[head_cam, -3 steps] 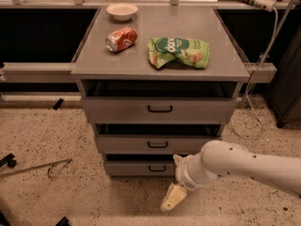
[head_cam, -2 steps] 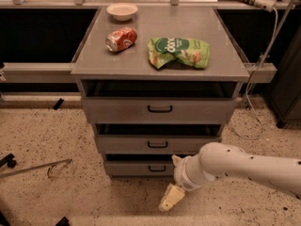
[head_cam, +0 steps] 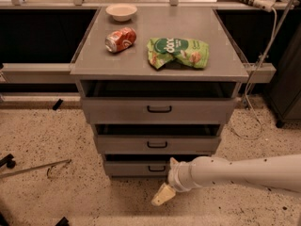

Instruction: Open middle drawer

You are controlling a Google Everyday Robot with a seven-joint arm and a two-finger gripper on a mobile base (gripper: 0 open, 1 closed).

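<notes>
- Green snack bag (head_cam: 178, 52) and red can (head_cam: 121, 39), well above the gripper (head_cam: 163, 195): lettering not legible.
- Middle drawer (head_cam: 193, 145): above the gripper, apart from it.
- Gripper: just below the bottom drawer (head_cam: 127, 167); open and empty.

The arm (head_cam: 244, 173) is cut off by the right edge; its gripper (head_cam: 163, 195) is located low before the bottom drawer (head_cam: 131, 167), whose right end is hidden by the arm. The interior of the middle drawer (head_cam: 157, 144) is obscured by shadow.
</notes>
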